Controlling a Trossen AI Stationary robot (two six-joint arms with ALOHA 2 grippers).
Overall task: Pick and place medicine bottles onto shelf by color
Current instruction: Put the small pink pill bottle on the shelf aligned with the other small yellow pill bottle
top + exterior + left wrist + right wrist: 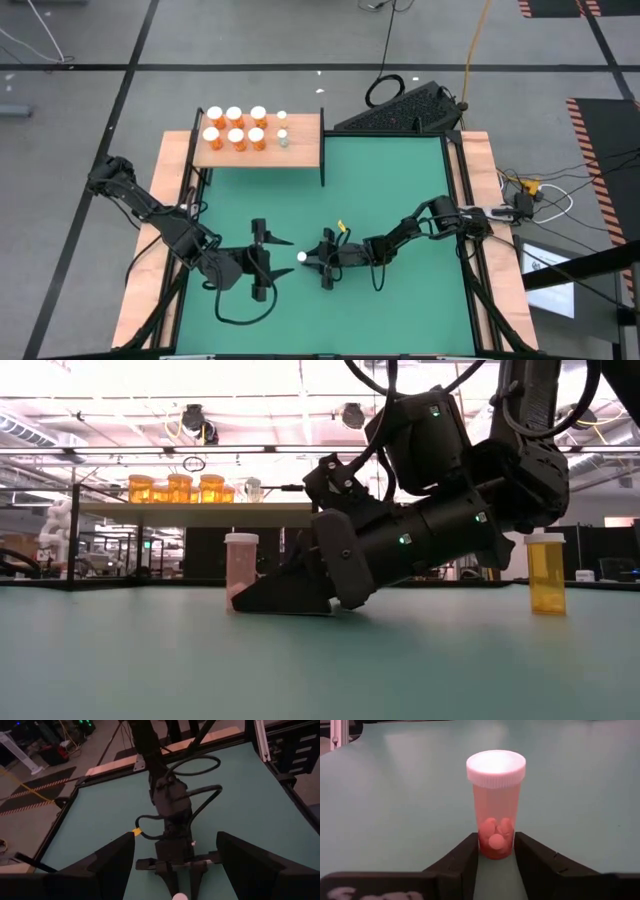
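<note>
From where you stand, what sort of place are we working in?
Probably a robotics lab or workshop: the green mat sits on a framed table, loose cables run across a grey taped floor, and ceiling lights hang over an open hall full of equipment.

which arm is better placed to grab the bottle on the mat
Right. The right gripper already has its fingers either side of the upright bottle at its base. The left gripper sits open beside it, facing it.

**Grey floor, bright ceiling**

In the high view a grey floor [80, 40] with dark lines surrounds the bench, and a black wedge-shaped case lies at upper centre. The low view shows ceiling lights [250, 380] along the top.
</note>
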